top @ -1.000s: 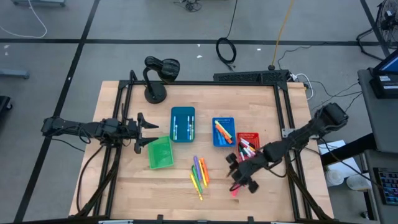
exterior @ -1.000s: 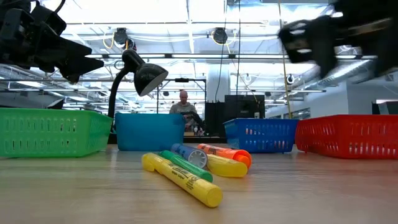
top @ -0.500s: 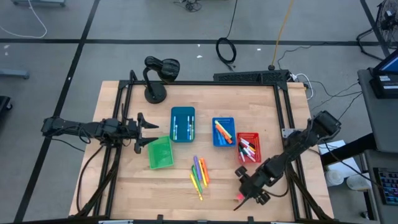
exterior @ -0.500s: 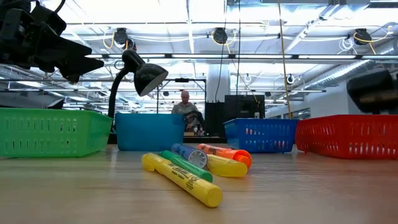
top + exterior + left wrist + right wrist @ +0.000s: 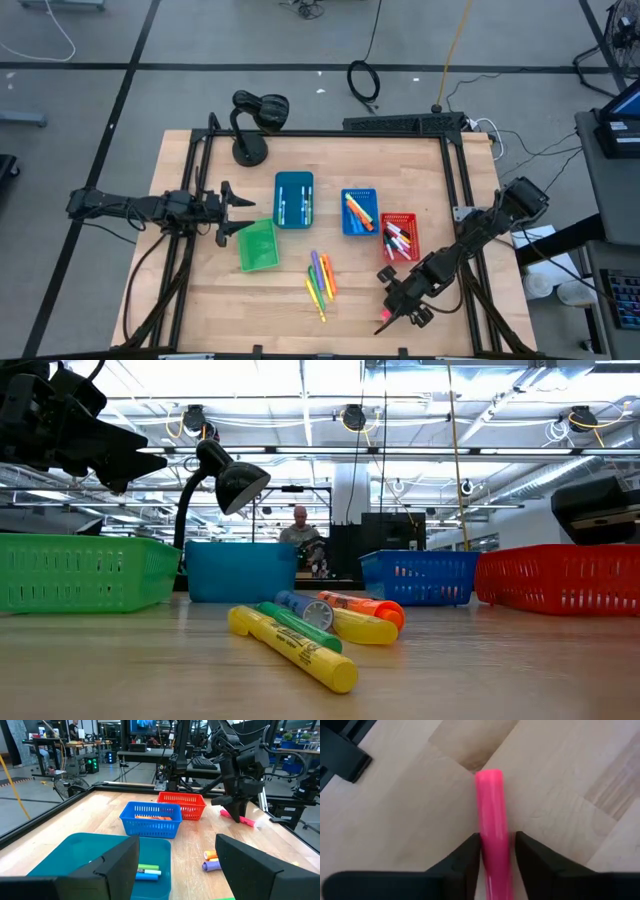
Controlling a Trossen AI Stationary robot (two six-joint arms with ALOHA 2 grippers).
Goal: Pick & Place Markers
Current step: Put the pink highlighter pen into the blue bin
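Observation:
A pink marker (image 5: 492, 815) lies on the wood near the table's near right corner (image 5: 383, 317). My right gripper (image 5: 496, 840) slants down over it, closing on it, one finger on each side. Several neon markers (image 5: 320, 280) lie loose at the table's middle (image 5: 300, 635). More markers lie in the teal bin (image 5: 293, 199), the blue bin (image 5: 360, 212) and the red bin (image 5: 399, 237). My left gripper (image 5: 232, 212) waits open and level at the table's left, above the green bin (image 5: 257, 245). My right gripper has the pink marker's barrel (image 5: 494, 857) between its two fingers (image 5: 467, 855). The fingers come from above, slanting down, one on each long side, in line with the marker's length. The marker lies flat on the table, one end (image 5: 489, 776) sticking out beyond the fingertips.
A black desk lamp (image 5: 255, 120) stands at the far left of the table. The four bins sit in a row across the middle. Bare wood lies along the near edge, left of the pink marker. People sit in the room beyond the table.
My right gripper has gone from beside the red bin toward the table's near edge and down onto the pink marker, tipping more steeply downward. In the low view its arm has dropped to the right edge. The marker has stayed on the table.

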